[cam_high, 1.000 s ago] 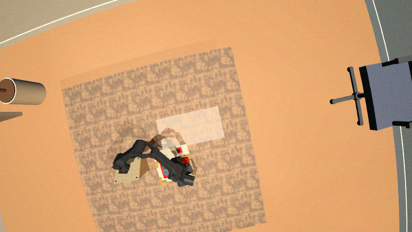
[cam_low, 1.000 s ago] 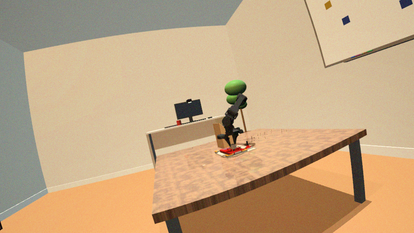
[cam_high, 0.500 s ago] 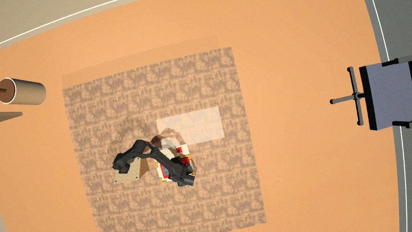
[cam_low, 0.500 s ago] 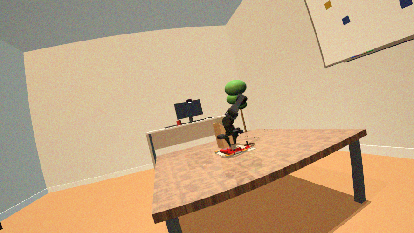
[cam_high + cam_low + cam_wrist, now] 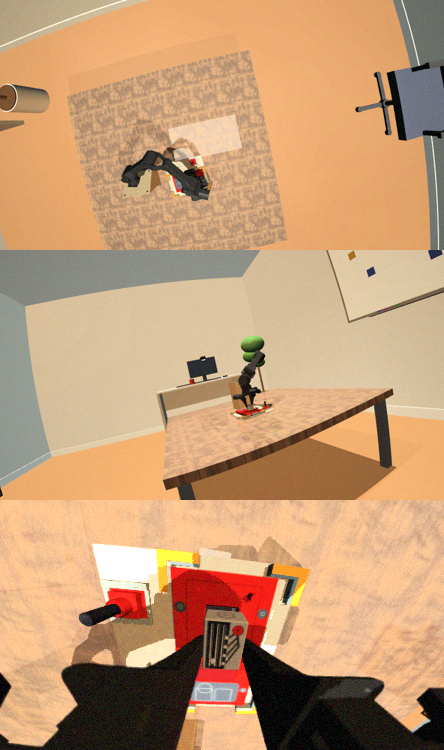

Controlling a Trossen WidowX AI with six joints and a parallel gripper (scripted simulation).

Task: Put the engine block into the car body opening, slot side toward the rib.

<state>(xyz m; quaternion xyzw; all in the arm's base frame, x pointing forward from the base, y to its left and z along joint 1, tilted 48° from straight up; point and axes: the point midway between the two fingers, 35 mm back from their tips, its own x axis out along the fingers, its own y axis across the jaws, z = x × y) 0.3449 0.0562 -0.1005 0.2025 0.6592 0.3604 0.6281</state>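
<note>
Gripper (image 5: 251, 402) (image 5: 223, 641): one, black, two-fingered, pointed downward over the work; state, closed on the engine block, a finger pressed to each of its two sides.

Engine block (image 5: 250, 407) (image 5: 225, 642): one, grey-beige, ribbed and slotted on its upper face, with a red round mark toward one corner. Held between the fingertips, directly below the wrist. In the wrist view its long axis is seen to run up and down the picture, crosswise to the line that joins the fingers.

Car body (image 5: 177, 185) (image 5: 242, 412) (image 5: 190, 628): one, red, set on a pale board with yellow and orange corners. The block is placed above it, its long axis roughly along that of the body. Dark edge of the opening: visible just beyond the block's far end in the wrist view; the remainder is covered. The rib cannot be made out, so the facing of the slot side is not confirmed.

Relation of note: the opening is judged to lie beneath the block. Whether the block's lower end is already entered cannot be told; full seating appears not to be reached. A straight descent, with alignment kept, is judged to be called for. Risk: a catch on the rim.

Black-tipped lever (image 5: 265, 403) (image 5: 102, 614): one, upright beside the body, to be avoided on withdrawal.
</note>
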